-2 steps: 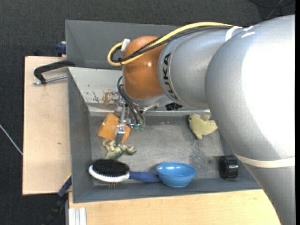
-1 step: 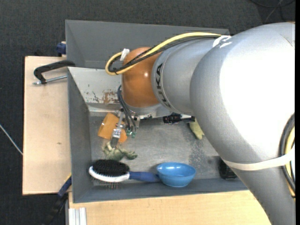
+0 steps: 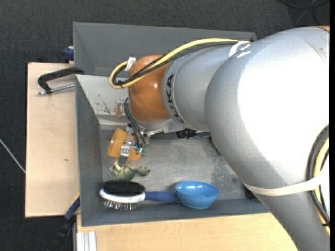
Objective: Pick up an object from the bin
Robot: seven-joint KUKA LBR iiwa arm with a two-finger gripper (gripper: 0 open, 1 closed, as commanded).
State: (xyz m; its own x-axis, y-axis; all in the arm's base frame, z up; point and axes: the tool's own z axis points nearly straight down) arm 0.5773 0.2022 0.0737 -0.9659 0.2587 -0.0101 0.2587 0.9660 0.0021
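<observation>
My gripper [image 3: 131,149] hangs low over the left part of the bin, below the arm's orange cover. It stands in front of an orange block [image 3: 116,141], whose right side it hides. Whether it touches the block I cannot tell. Just below the gripper a small olive-green toy figure [image 3: 129,169] lies on the bin floor. Along the front wall lies a black-and-white brush [image 3: 123,194] with a blue handle.
A blue bowl-shaped scoop [image 3: 197,194] sits at the handle's right end, by the front wall. The arm covers the bin's right half and back. A white rust-stained sheet leans in the back left corner.
</observation>
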